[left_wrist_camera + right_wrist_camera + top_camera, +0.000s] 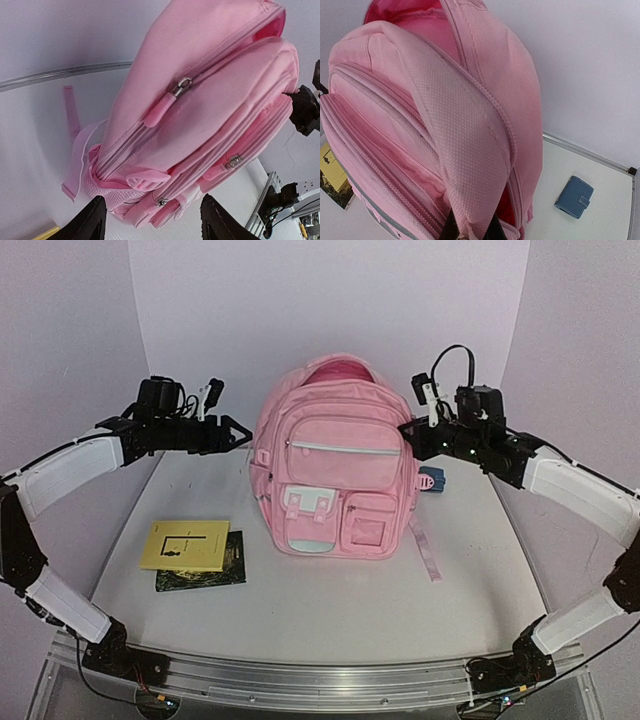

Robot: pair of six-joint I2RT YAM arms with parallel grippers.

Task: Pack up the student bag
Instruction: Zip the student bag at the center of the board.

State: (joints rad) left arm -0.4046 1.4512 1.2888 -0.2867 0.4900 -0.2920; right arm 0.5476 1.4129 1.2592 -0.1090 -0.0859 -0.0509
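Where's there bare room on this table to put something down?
Widest bare table: in front of the backpack, up to the near rail. Also free: right front, past the loose strap. Crowded: left front, yellow booklet atop a dark booklet; the backpack's sides, with left end effector, right end effector and blue wallet.
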